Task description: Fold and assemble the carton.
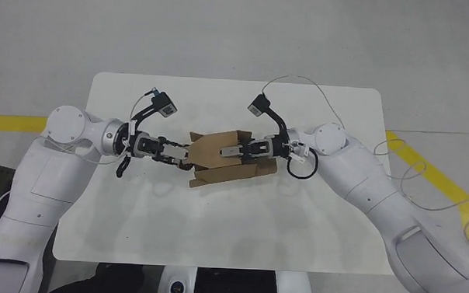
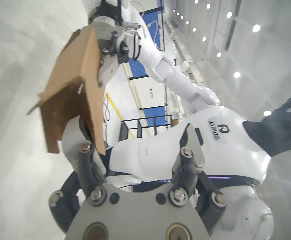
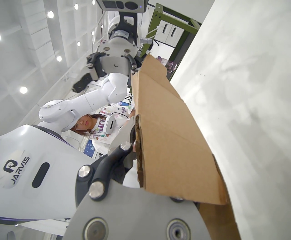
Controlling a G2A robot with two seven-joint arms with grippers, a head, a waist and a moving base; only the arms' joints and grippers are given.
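Note:
The brown carton (image 1: 235,170) is partly opened, flaps loose, and is held up over the middle of the white table (image 1: 294,226). My right gripper (image 1: 230,150) comes in from the right, shut on one carton (image 3: 170,136) panel; one finger (image 3: 125,141) presses the panel's edge and the other is hidden behind the cardboard. My left gripper (image 1: 186,157) is at the carton's left end and open wide. One of its fingers (image 2: 76,134) rests against a carton (image 2: 68,77) flap, and the other finger (image 2: 188,141) stands well clear.
A thin cable (image 1: 329,95) loops over the table's back right corner near the right arm. Yellow floor tape (image 1: 14,123) runs past both sides of the table. Bare tabletop lies in front of and behind the carton.

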